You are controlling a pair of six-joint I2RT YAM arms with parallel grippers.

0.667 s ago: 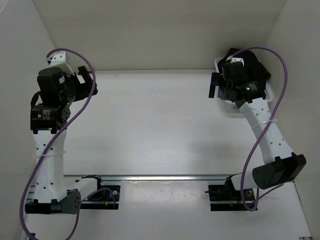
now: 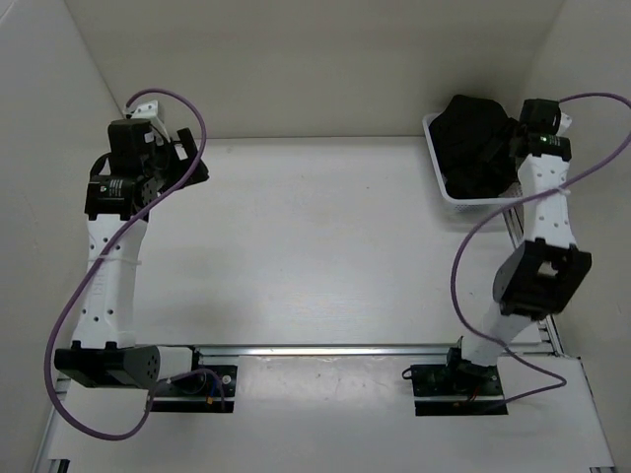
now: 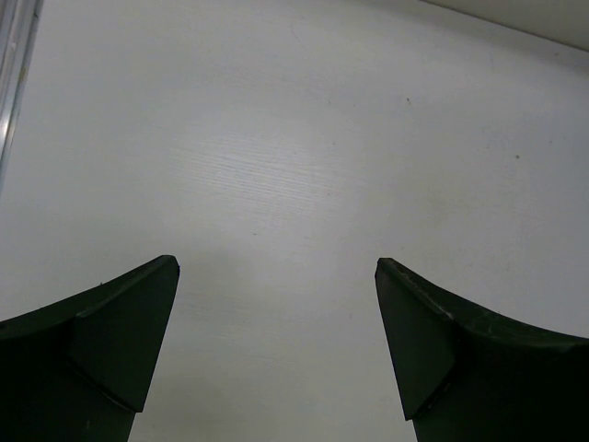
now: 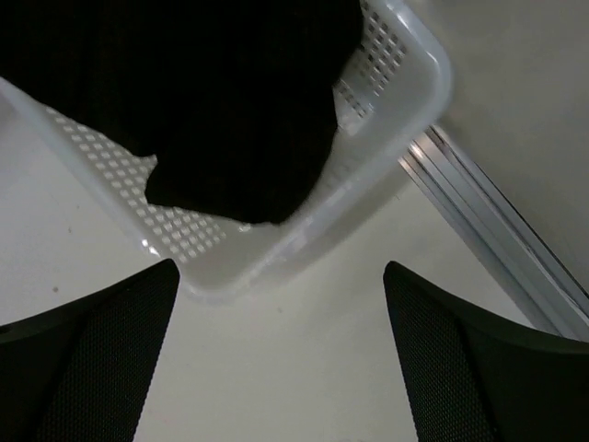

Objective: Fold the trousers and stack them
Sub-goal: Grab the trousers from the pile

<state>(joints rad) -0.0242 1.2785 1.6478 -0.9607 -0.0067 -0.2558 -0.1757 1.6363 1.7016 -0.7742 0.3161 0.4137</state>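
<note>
I see the trousers [image 2: 475, 148] bunched in a black heap inside the white perforated basket [image 2: 463, 204], which sits at about 2 o'clock on the table [image 2: 315, 246], in its far right corner. My right gripper [image 4: 281, 267] hovers just off the basket's corner with its jaws spread wide and nothing between them; the basket lies toward 12 o'clock in its wrist view, a metal rail [image 4: 497, 230] toward 3 o'clock. My left gripper [image 3: 276, 267] hangs at about 10 o'clock, jaws equally wide, empty, above bare tabletop.
</note>
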